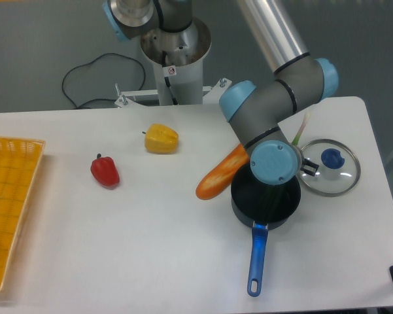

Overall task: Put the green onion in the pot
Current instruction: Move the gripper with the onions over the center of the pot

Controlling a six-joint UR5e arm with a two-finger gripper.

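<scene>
The pot is a small black saucepan with a blue handle, standing right of centre on the white table. The arm's blue-capped wrist hangs over its far right rim and hides most of my gripper; only a dark piece shows beside the wrist. The green onion slants up behind the wrist with its pale end high. Its dark green stalks reach down inside the pot. The onion follows the arm, so the gripper appears shut on it.
A long orange vegetable leans against the pot's left rim. A glass lid with a blue knob lies just right of the pot. A yellow pepper, a red pepper and a yellow basket lie to the left.
</scene>
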